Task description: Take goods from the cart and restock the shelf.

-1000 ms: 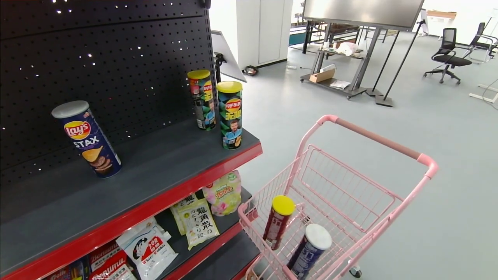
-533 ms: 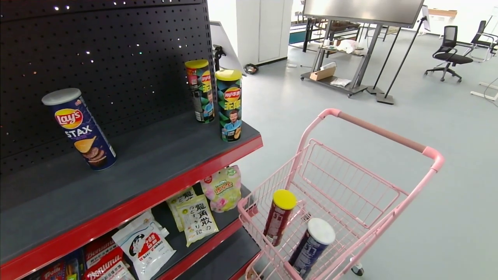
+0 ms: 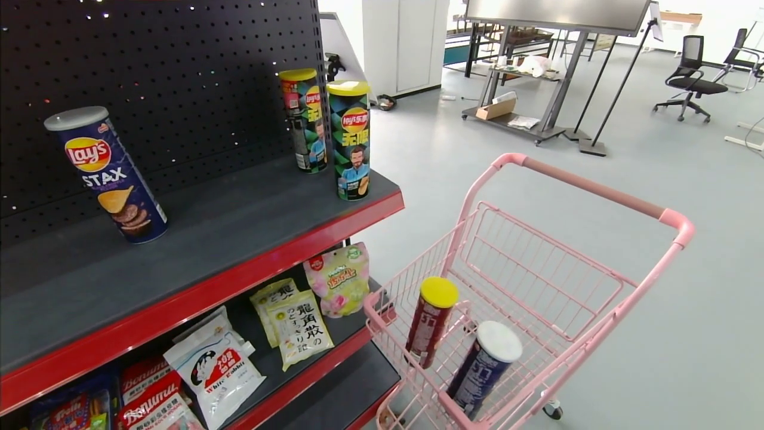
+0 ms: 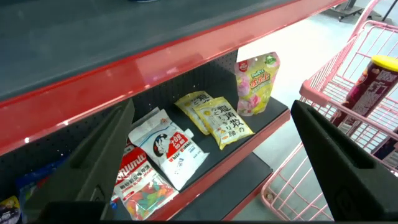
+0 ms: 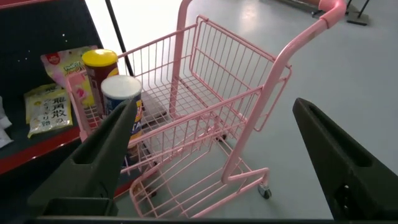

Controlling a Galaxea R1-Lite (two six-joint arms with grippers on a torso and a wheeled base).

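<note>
A pink cart (image 3: 591, 188) stands to the right of the shelf (image 3: 239, 221). In its basket lean a red can with a yellow lid (image 3: 431, 325) and a blue can with a white lid (image 3: 484, 370). On the top shelf stand a blue can (image 3: 107, 176) at the left and two green cans (image 3: 304, 119) (image 3: 352, 140) at the right end. My left gripper (image 4: 211, 112) is open in front of the lower shelf, with the red can (image 4: 367, 87) off to one side. My right gripper (image 5: 212, 106) is open facing the cart (image 5: 249, 93) from a distance.
Snack bags (image 3: 298, 328) lie on the lower shelf under the red edge. Grey floor stretches to the right of the cart. Far behind stand a screen stand (image 3: 537, 119) and office chairs (image 3: 692, 83).
The head camera has moved, so the shelf cans show higher in the picture and the cart a little to the right. The things themselves have not moved.
</note>
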